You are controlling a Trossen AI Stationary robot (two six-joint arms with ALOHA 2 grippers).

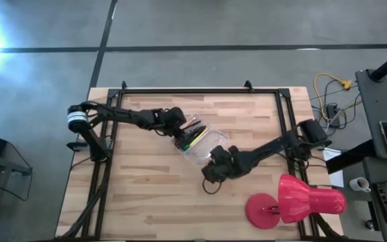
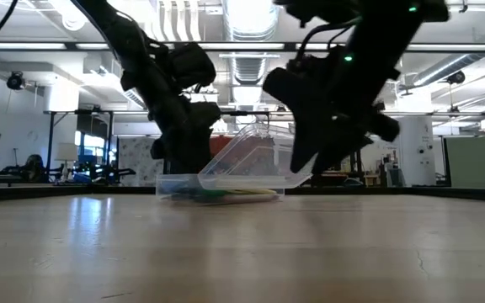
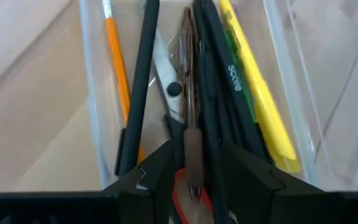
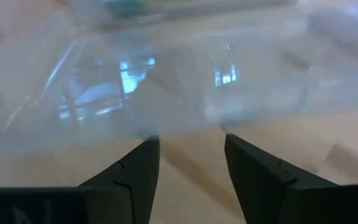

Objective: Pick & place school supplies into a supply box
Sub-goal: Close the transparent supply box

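1. Locate the supply box [image 1: 197, 142] near the middle of the wooden table [image 1: 146, 195]. It is a small, clear plastic rectangle; you see the wood grain through its walls.
2. Note the lid [image 2: 255, 156]. In the low view it stands tilted upward from the box, hinged open toward the right arm.
3. Check the contents in the left wrist view. An orange pencil [image 3: 117, 74], a dark pen [image 3: 138, 93], the scissors [image 3: 176, 99] with a red handle, and a yellow marker [image 3: 260, 106] beside a green pen [image 3: 238, 87] all lie lengthwise inside the box.
4. Observe the left gripper [image 3: 194, 168]. It sits over one end of the box, its fingers narrowly spread on either side of a thin brown item [image 3: 192, 149]; you cannot tell whether they pinch it.
5. Observe the right gripper [image 4: 191, 155]. It sits at the lid's edge, fingers spread apart, with the clear plastic just ahead of the tips.
6. Disregard the red lamp [image 1: 294, 200] lying at the table's near right corner, well apart from the box.
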